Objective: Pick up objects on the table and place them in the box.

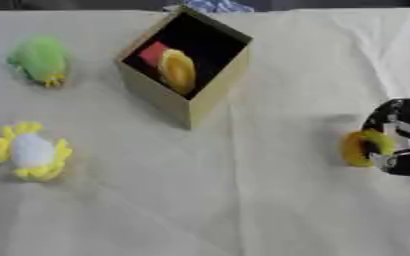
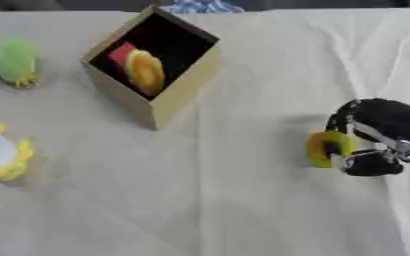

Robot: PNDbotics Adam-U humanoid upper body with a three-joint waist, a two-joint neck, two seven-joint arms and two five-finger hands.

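Observation:
An open cardboard box (image 1: 187, 102) stands at the upper middle of the cloth. Inside it lie a red block (image 1: 152, 52) and a yellow-orange round thing (image 1: 178, 71). A green plush toy (image 1: 40, 59) rests at the far left. Below it sits a white and yellow plush toy (image 1: 30, 152). At the right edge my right hand (image 2: 379, 135) is curled round a yellow ring-shaped toy (image 2: 327, 147), low over the cloth. My left hand shows in neither view.
A cream cloth (image 1: 243, 200) with a few creases covers the whole table. A blue and white patterned thing (image 1: 210, 6) shows at the far edge behind the box.

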